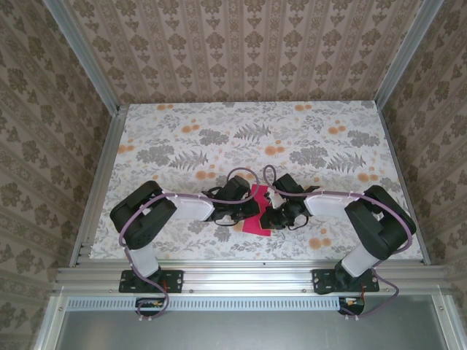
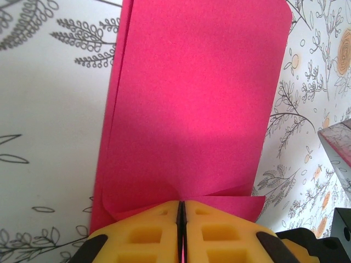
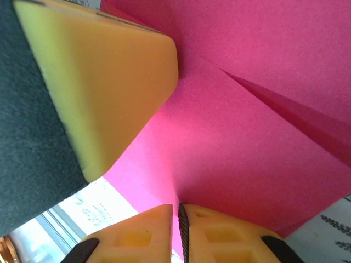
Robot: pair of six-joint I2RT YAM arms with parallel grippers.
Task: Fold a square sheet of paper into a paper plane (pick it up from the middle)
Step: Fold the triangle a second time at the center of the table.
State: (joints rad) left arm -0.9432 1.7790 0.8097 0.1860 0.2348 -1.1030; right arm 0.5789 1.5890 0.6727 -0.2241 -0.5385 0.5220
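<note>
One sheet of paper (image 2: pixel 192 98), two pincers (image 2: pixel 181 205) (image 3: pixel 176 209).

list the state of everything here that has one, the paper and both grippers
sheet of paper: folded over into layers, with a slanted flap on one side
left gripper: shut on the sheet of paper's edge
right gripper: opening at the sheet of paper, with only a thin gap between its pads
</note>
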